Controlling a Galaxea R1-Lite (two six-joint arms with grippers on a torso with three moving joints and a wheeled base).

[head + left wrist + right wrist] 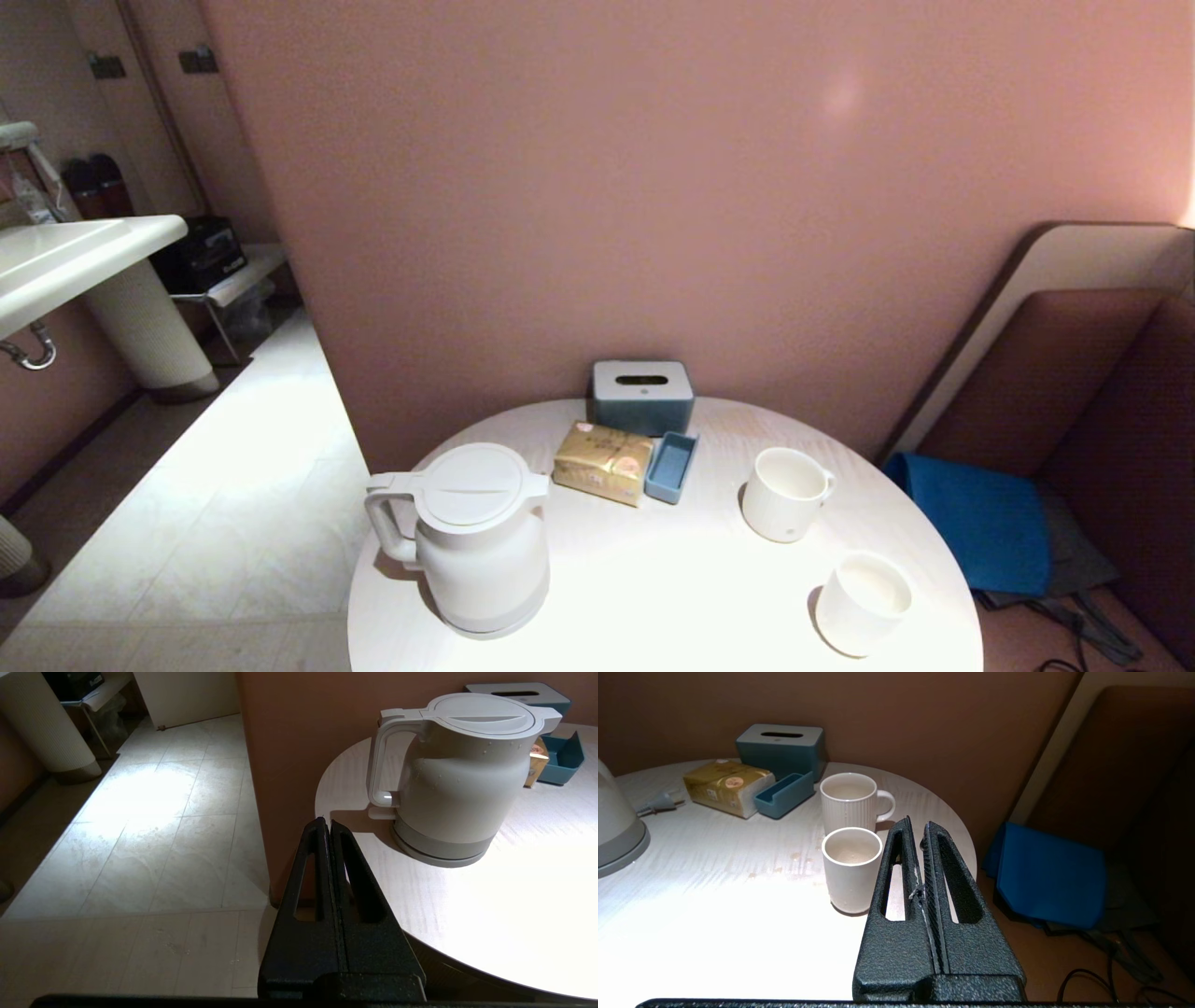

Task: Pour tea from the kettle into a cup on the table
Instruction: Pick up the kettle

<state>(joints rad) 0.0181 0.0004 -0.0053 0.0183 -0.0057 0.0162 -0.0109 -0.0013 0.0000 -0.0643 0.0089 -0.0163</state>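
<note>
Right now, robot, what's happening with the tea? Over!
Left gripper shut, empty, short of the kettle. Right gripper shut, empty, beside the cup. Nothing poured yet. Ribbed mug close behind the cup.

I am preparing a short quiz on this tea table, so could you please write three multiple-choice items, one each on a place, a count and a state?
1. Where does the kettle stand on the table?
A. on the robot's left
B. on the robot's right
C. against the tissue box

2. How many white drinking vessels are there?
A. one
B. two
C. three

3. How is the left gripper?
A. shut, empty
B. wide open
C. holding the kettle

Key: 1 A, its handle points left. 2 B, the smooth cup and the ribbed mug. 3 A, its fingers meet short of the kettle.
</note>
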